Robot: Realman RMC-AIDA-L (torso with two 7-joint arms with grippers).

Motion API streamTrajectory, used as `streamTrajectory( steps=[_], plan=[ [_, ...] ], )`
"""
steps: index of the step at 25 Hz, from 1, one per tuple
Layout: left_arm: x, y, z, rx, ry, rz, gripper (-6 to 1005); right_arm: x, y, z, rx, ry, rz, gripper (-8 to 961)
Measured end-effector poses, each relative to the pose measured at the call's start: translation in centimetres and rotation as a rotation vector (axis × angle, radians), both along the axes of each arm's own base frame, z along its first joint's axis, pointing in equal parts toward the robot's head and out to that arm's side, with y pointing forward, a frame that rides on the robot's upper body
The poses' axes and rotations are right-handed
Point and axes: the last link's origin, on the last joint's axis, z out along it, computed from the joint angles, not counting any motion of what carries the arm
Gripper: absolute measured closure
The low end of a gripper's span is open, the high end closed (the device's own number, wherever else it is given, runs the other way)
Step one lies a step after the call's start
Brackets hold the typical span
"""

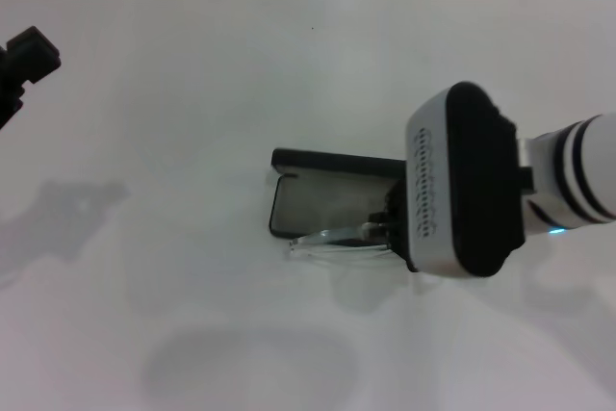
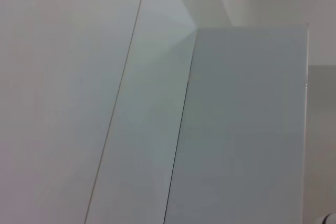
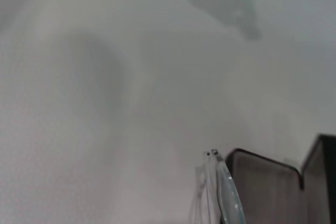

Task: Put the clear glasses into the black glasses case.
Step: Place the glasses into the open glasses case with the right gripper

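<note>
Above the white table (image 1: pixel 192 141), near the robot's side, the clear glasses (image 1: pixel 332 240) are held in the right gripper along the front edge of the black glasses case (image 1: pixel 327 201). In the head view they show as a thin transparent strip, one end sticking out past the case's left front corner and the other end hidden under the right arm. In the right wrist view the glasses (image 3: pixel 223 192) appear very close, with the front rim of the case (image 3: pixel 262 187) just behind them; I cannot tell if they touch the rim.

The case is open. Its grey inside faces up and the black lid (image 1: pixel 337 162) stands at the far side of it.

The right gripper (image 1: pixel 390 223) is at the right end of the case, just where the glasses end. The big white and black wrist body covers most of it, but its fingers are clenched on the glasses.

Far at the left edge of the table, the left gripper (image 1: pixel 24 64) is parked, well apart from the case. Only a dark part of it shows, and I cannot tell its state. The left wrist view shows only pale flat surfaces.
</note>
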Motion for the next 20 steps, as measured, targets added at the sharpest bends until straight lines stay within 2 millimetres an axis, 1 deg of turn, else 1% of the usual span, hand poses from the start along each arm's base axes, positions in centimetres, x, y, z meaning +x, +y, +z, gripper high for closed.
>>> streamTrajectory(
  steps=[6,20],
  plan=[
    [0.12,0.10,-0.12,-0.004,-0.005,0.000,940,-0.03,0.04,-0.67,0.031,-0.003,0.042,914],
    [-0.23,-0.11,-0.13,0.002,-0.013,0.021,940,-0.22,-0.10,-0.50,0.035,0.004,0.055,914]
  ],
)
